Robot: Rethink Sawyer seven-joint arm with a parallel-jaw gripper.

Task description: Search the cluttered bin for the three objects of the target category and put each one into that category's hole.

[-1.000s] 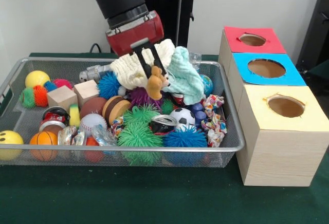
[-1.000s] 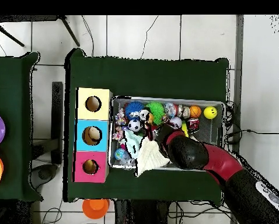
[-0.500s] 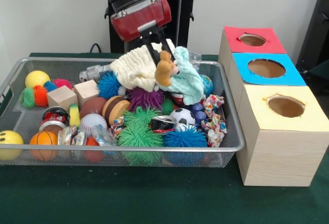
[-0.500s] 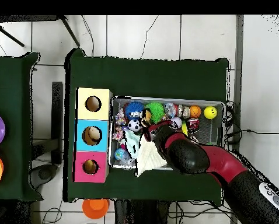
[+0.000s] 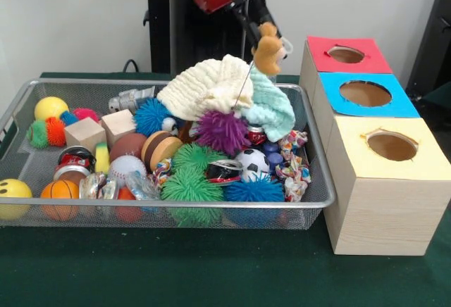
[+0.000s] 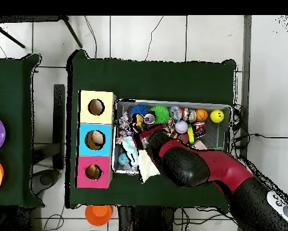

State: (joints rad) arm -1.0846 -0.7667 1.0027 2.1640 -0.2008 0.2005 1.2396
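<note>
Front view shows my gripper (image 5: pixel 262 27) clamped on a small brown plush toy (image 5: pixel 268 40), held in the air above the wire bin (image 5: pixel 318 180) at about 1 o'clock from the bin's middle, level with the red-topped box (image 5: pixel 347 55). A thin string runs down from the toy toward the cream cloth (image 5: pixel 204 87) heaped at the back of the bin, with the mint cloth (image 5: pixel 276 107) draped at its 3 o'clock side. Just below the cloths I see a purple spiky ball (image 5: pixel 222 132), a soccer ball (image 5: pixel 250 160) and green spiky balls (image 5: pixel 190 173). At the 9 o'clock end of the bin lie two wooden blocks (image 5: pixel 99 129), a yellow ball (image 5: pixel 51 108) and a small basketball (image 5: pixel 59 196); a yellow smiley ball (image 5: pixel 13 194) sits at the bin's 8 o'clock corner.

Beside the bin at 3 o'clock stand three wooden boxes in a row on the green worktop (image 5: pixel 211 272), each with a round hole in its lid: red at the back, the blue-topped box (image 5: pixel 366 94) in the middle, the yellow-topped box (image 5: pixel 391 148) nearest the camera. From overhead, my red and black arm (image 6: pixel 194 165) reaches across the bin from 5 o'clock and covers much of it; I cannot make out the toy there.
</note>
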